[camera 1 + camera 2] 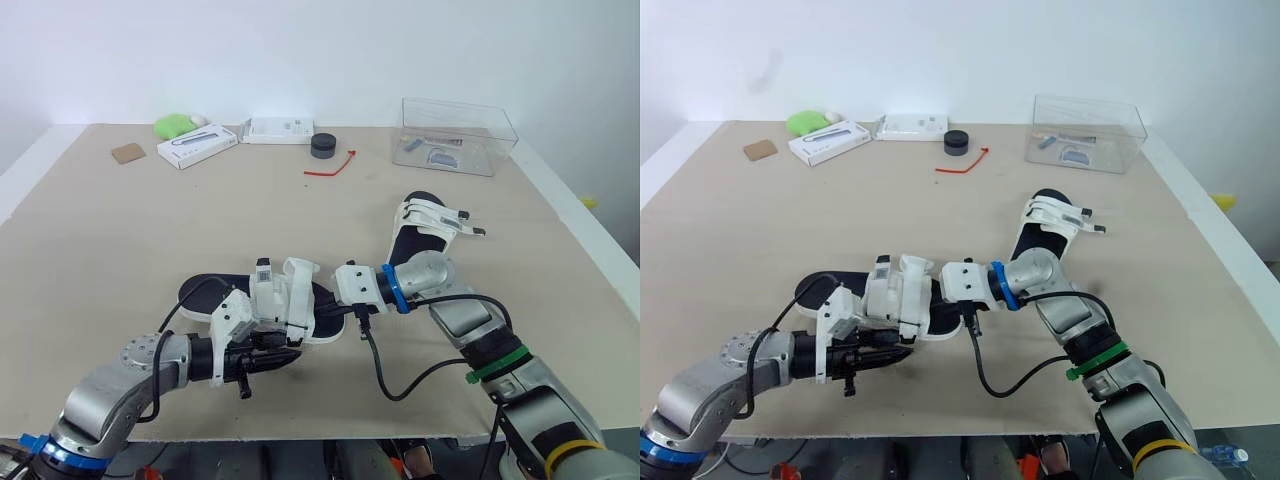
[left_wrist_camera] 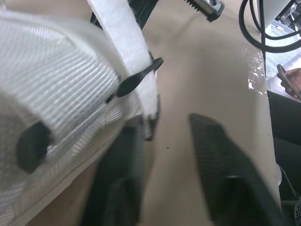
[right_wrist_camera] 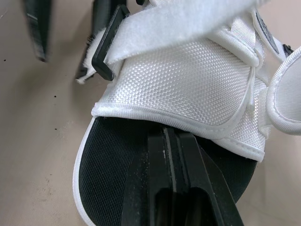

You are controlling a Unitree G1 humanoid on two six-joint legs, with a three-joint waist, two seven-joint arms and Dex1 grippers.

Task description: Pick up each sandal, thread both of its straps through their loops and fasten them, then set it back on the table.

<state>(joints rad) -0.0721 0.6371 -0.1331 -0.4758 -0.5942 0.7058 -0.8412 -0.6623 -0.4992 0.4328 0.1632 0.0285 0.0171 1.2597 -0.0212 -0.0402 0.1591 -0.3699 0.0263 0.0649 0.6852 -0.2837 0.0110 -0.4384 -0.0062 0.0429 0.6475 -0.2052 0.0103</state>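
1. Item in hand: white mesh-strapped sandal with a black footbed [image 3: 188,89], at the near middle of the beige bench [image 1: 120,230], between the two arms. It appears to rest on the bench and is not lifted.
2. Orientation: the long axis runs across the bench, left to right, on a slight slant. The bare heel end lies toward the robot's left. The strapped, rounded end, likely the toe, points to its right.
3. Right end effector [image 3: 171,136]: fingers together, lying over the footbed at the rounded end, tips at the edge of the white upper. Whether they pinch any part cannot be told.
4. Left end effector [image 2: 169,132]: fingers apart with bare bench between them, gripping nothing. It sits just beside a white strap [image 2: 127,42] and its black plastic loop [image 2: 136,80].
5. Step, as judged: fastening the straps of this first sandal. The strap lies at its loop, but whether it has passed through cannot be told.
6. Next move, as judged: the left fingers need to close on the free strap end, draw it through the loop and fold it back, while the right steadies the sandal.
7. Second sandal of the same make [image 1: 425,228]: further back on the right, well apart from the first. Its long axis runs away from the robot and its strap tabs jut to the right. It is judged to be awaiting its turn.
8. Also on the bench, toward the far edge: clear plastic box [image 1: 455,135], black round puck [image 1: 323,145], red tie [image 1: 335,165].
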